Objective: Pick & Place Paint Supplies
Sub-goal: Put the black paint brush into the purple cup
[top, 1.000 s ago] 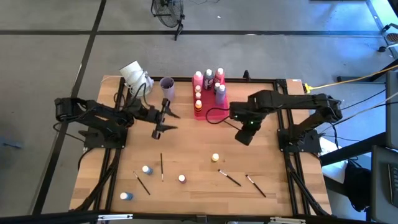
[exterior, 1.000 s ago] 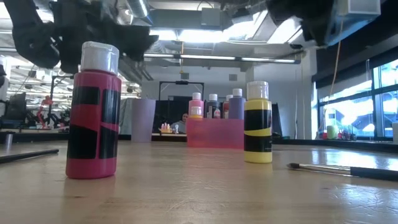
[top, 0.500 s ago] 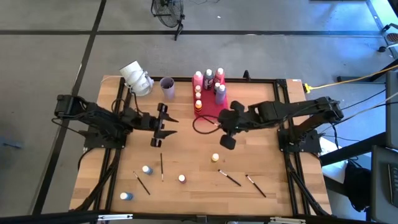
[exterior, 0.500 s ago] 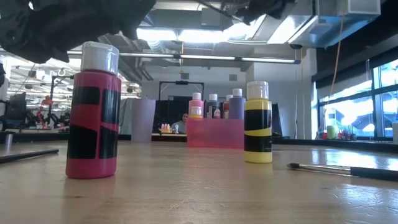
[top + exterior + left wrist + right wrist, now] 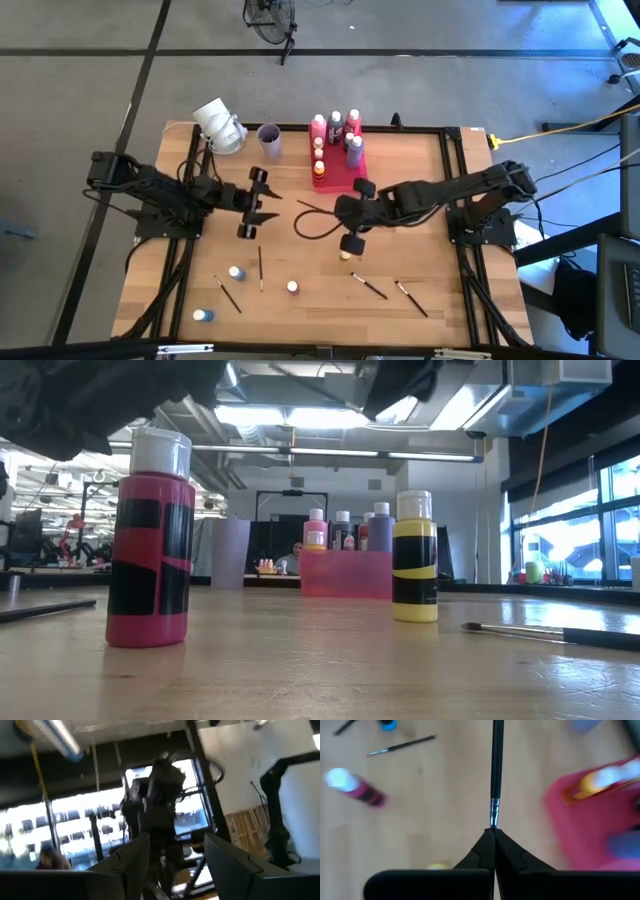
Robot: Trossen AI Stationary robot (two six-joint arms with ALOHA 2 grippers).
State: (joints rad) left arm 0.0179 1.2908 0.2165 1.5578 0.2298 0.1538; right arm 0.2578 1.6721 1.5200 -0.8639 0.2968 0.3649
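- The paintbrush (image 5: 496, 765) is in my right claw (image 5: 493, 831), which is pinched tight on its very tip; the handle sticks straight out ahead of the fingers, and its far end is cut off in the right wrist view.
- From above, that brush shows only as a thin dark line over the middle of the bench (image 5: 420, 310), just in front of the pink tray (image 5: 345, 178). I cannot tell how high above the wood it hangs.
- A yellow bottle (image 5: 346, 254) stands right beside my right arm and is partly covered by it from above.
- Loose on the near part of the bench are two blue bottles (image 5: 236, 272), a red bottle (image 5: 292, 287) and four more brushes (image 5: 260, 268), all well apart from one another.
- The tray holds a cluster of bottles (image 5: 335, 125). They crowd one another, so I cannot count them or name every colour.
- The lilac cup (image 5: 268, 135) stands beside the tray. What is inside it cannot be made out.
- My left claw (image 5: 266, 201) hangs over the left half of the bench, its fingers spread with nothing between them. Its own camera looks out into the room and shows no part of the bench.
- At bench height both my arms are only dark blurs along the top edge.
- A white thing (image 5: 218, 124) sits at the far left corner; I cannot tell what it is.
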